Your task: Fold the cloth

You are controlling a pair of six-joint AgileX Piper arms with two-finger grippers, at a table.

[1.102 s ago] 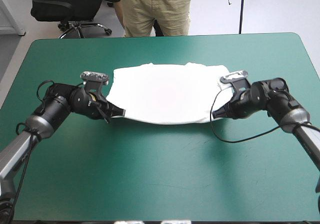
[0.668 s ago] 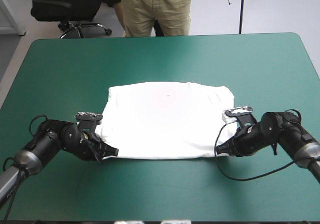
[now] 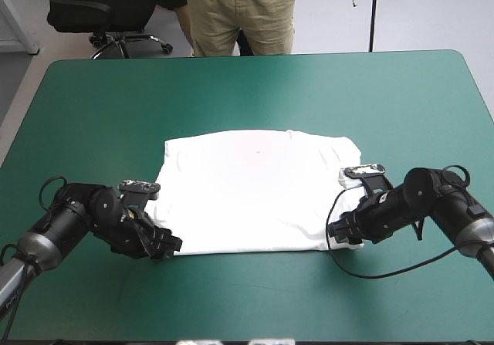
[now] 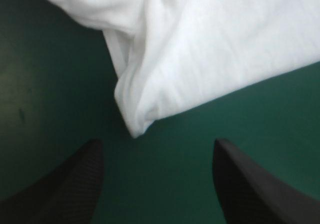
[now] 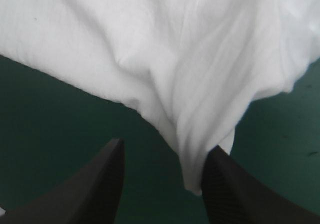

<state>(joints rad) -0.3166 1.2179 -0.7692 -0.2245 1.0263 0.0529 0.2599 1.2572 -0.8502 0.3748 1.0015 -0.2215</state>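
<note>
T-shirt (image 3: 255, 191), a folded white slab, lies flat on the teal-green cover (image 3: 255, 90), just 6 o'clock of table centre. Left gripper (image 3: 171, 245) at its 7 o'clock corner and right gripper (image 3: 336, 233) at its 5 o'clock corner both have fingers spread, pinching nothing; the right-side corner drapes between the fingers, maybe brushing one. Looks like the let-go step: back both out level toward 6 o'clock, fingers wide, so corners don't drag.

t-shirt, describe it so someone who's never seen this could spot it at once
Start at the teal-green table. The T-shirt lies flat near its middle, between the left hand and the right hand. It is the only white thing there, a broad rectangle.
</note>
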